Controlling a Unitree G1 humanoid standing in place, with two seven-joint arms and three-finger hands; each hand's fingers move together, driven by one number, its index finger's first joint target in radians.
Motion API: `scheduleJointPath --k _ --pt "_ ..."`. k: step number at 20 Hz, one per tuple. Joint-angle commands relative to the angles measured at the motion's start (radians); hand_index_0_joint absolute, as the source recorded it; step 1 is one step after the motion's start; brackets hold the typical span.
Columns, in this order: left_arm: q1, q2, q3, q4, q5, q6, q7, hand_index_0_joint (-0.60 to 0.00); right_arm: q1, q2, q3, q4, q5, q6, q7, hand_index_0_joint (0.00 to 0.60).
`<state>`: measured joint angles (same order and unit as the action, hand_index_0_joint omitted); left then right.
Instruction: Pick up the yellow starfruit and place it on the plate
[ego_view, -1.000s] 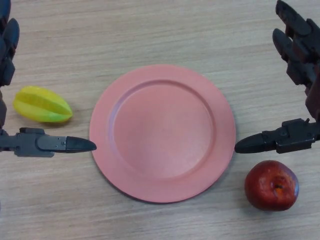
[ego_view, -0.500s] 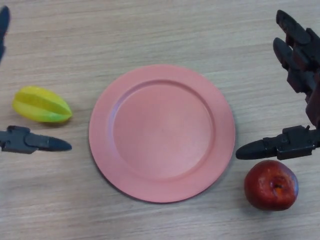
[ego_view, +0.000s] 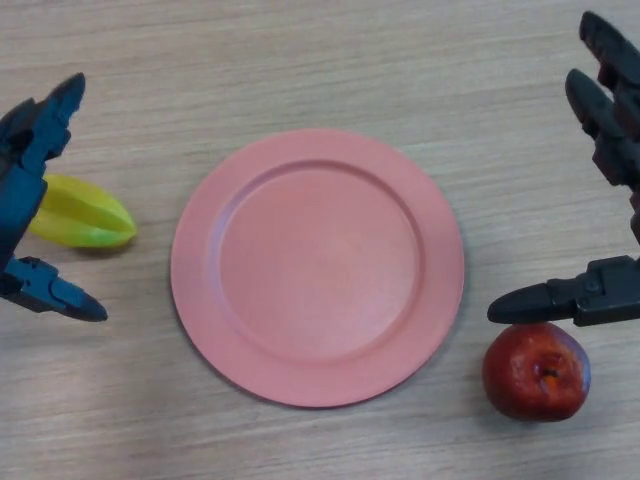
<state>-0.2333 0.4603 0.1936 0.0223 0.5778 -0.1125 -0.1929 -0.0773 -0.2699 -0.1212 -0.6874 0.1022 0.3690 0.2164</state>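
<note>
Test bench: bare wood-grain table (ego_view: 300, 60), toy fruit

The starfruit (ego_view: 85, 214) is bright yellow, and it becomes a little green along its lower ridge. The plate (ego_view: 317, 266) is a plain salmon pink with no pattern on it; only the rim looks slightly darker. The apple (ego_view: 536, 375) is dark red, with an orange-brown spot around its small stem hollow. My left hand (ego_view: 25, 170) is black with a bluish shine on it, and my right hand (ego_view: 600, 290) is black and dark grey. The table (ego_view: 300, 70) is pale beige wood with fine grain lines running across it.
</note>
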Motion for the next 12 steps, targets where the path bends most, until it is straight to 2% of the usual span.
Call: scheduleJointPath --k 1,5,8,11,12 --pt "-0.058 0.058 0.027 0.000 0.045 -0.093 0.070 0.000 -0.015 -0.036 -0.088 -0.071 0.042 -0.068 -0.012 0.000" --pt "-0.093 0.068 0.012 0.081 0.100 -0.095 0.083 0.000 -0.003 -0.042 -0.111 -0.068 0.026 -0.096 0.002 0.000" --pt "-0.086 0.075 -0.002 0.136 0.165 -0.112 0.141 0.000 0.005 -0.043 -0.129 -0.066 0.027 -0.109 0.005 0.000" --pt "-0.072 0.084 0.011 0.134 0.191 -0.090 0.117 0.000 0.004 -0.045 -0.141 -0.054 0.020 -0.136 -0.002 0.000" --pt "-0.073 0.080 0.019 0.123 0.186 -0.071 0.131 0.000 0.006 -0.044 -0.141 -0.051 0.024 -0.132 -0.004 0.000"
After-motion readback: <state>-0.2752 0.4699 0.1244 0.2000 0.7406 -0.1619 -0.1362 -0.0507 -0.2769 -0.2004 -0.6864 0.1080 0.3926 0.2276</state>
